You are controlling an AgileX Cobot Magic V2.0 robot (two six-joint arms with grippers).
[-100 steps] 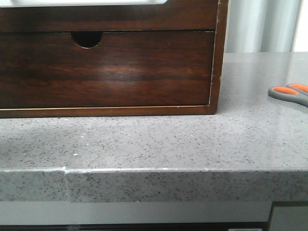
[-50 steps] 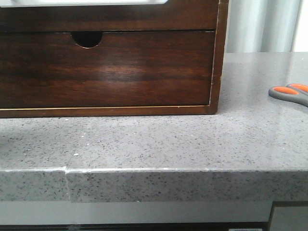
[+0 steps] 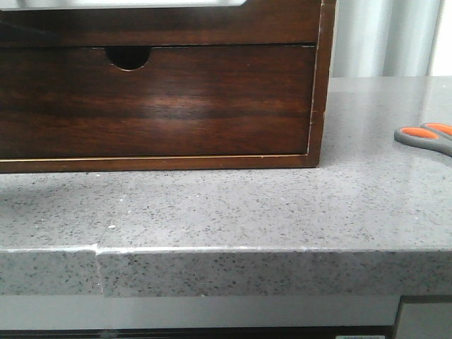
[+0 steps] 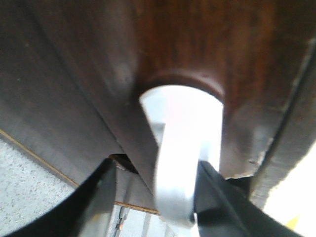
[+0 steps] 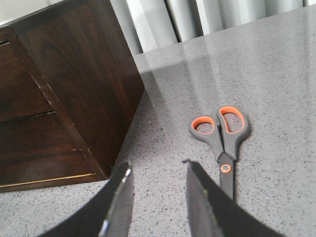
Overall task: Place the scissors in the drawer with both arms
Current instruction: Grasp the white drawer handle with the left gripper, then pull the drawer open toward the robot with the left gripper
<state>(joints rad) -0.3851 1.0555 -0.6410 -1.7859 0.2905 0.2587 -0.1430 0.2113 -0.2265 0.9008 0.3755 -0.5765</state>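
Observation:
The scissors (image 3: 427,135) lie flat on the grey counter at the far right of the front view, cut by the frame edge. In the right wrist view they (image 5: 222,143) lie just beside my right gripper (image 5: 158,182), which is open, empty and above the counter. The drawer (image 3: 162,25) is the upper front of the wooden box, with its white cutout at the frame top. The left wrist view is pressed close to that cutout (image 4: 182,128). My left gripper (image 4: 158,197) has its jaws apart around the cutout's lower edge. Neither gripper shows in the front view.
Below the drawer is a second drawer front with a half-round notch (image 3: 128,58). The box's side wall (image 5: 84,74) stands close to the right gripper. The counter's front edge (image 3: 233,251) runs across the view. Curtains hang behind.
Almost nothing differs in the front view. The scissors and the box stand as before; only a faint dark reflection has appeared on the upper drawer front at the left.

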